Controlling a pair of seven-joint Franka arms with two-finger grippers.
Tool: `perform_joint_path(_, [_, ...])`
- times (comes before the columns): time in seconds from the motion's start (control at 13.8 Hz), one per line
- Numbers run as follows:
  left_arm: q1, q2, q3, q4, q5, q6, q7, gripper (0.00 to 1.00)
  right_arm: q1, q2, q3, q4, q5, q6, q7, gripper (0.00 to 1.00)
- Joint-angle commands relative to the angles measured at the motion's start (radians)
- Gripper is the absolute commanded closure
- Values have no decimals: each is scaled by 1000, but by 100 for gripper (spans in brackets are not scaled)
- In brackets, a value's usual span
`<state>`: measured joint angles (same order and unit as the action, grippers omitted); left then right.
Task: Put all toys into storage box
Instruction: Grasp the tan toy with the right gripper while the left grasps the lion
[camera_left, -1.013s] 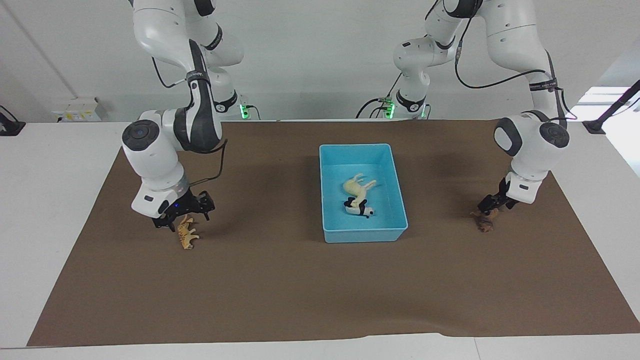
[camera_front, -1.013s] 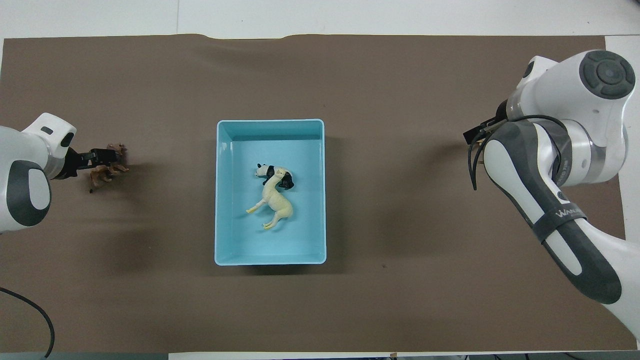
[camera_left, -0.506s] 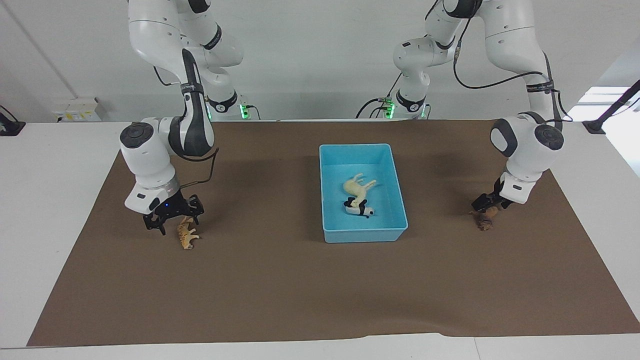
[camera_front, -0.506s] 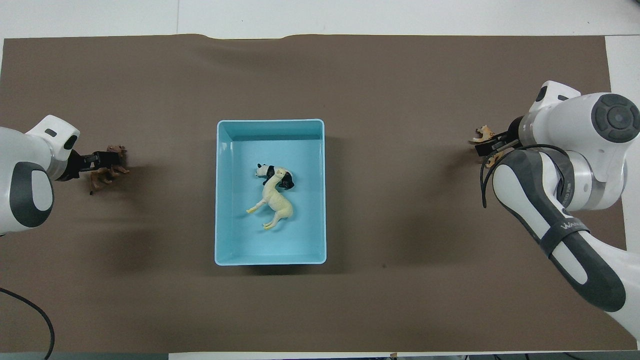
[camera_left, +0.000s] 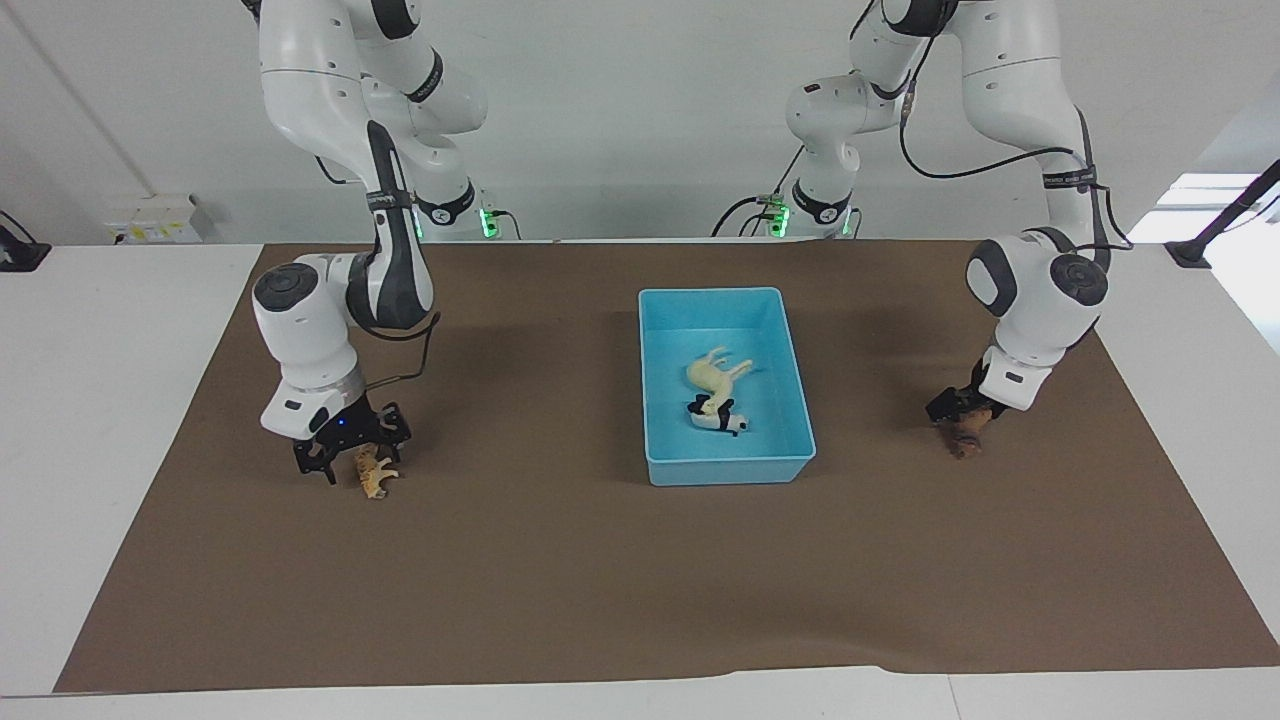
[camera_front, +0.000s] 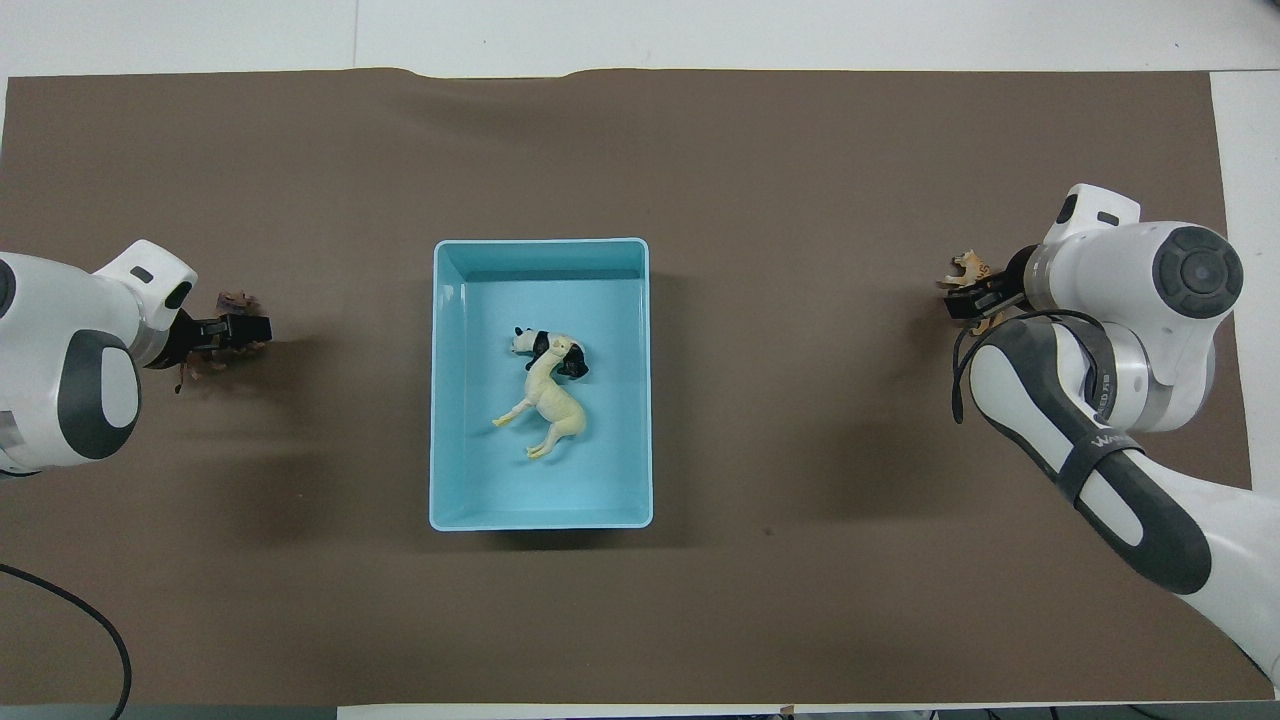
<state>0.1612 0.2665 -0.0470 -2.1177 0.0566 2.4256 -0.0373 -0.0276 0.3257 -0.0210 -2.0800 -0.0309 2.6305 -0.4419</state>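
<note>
Storage box (camera_left: 650, 380): one, light blue, sitting mid-surface; holding two toys
Contents: one cream horse (camera_left: 715, 374) and one panda (camera_left: 718, 415), lying touching
Big cat (camera_left: 374, 472): one, lying out on the brown mat (camera_left: 560, 570); right pincer (camera_left: 350, 445) hanging over it, fingers apart
Lion (camera_left: 966, 437): one, outside the box; left pincer (camera_left: 962, 408) resting at it, grip state impossible to tell
</note>
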Motion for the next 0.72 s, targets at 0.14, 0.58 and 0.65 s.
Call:
perform_joint_path(0.14, [-22,-7,7,-30,12,6,-59,45,-38,26,18,-3,-9,31,-21,59])
perform_joint_path(0.58, [-32,-9,7,2,-4,-48,-119,100,-12,24,18,49,-15,-46,-17,100])
perform_joint_path(0.65, [-31,-9,7,21,-23,-68,-121,100,-9,24,18,57,-15,-53,-18,100])
